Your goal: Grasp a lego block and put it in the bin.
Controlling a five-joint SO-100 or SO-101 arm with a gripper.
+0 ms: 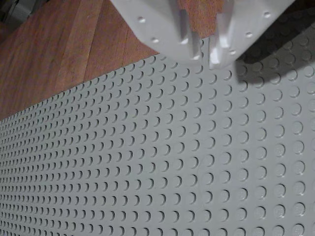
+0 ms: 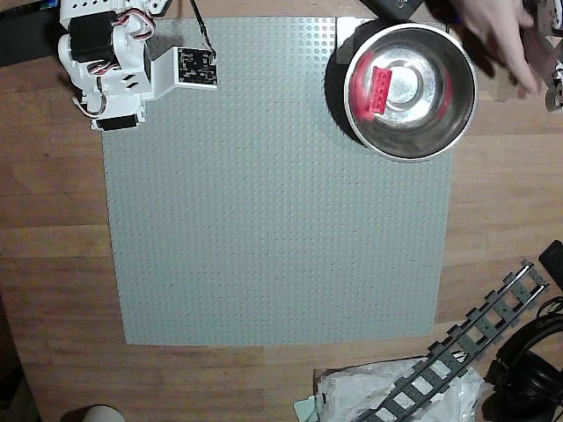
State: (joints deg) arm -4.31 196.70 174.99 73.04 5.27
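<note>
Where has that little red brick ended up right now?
In the overhead view, the red brick lies inside the shiny steel bowl, on its left half, at the upper right corner of the grey studded plate.

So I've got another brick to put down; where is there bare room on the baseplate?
Most of the grey baseplate is bare: the whole middle and bottom, down to the wood. It is crowded at the top right, where the bowl holding the red brick sits beside a person's hand, and at the top left, by the arm.
</note>
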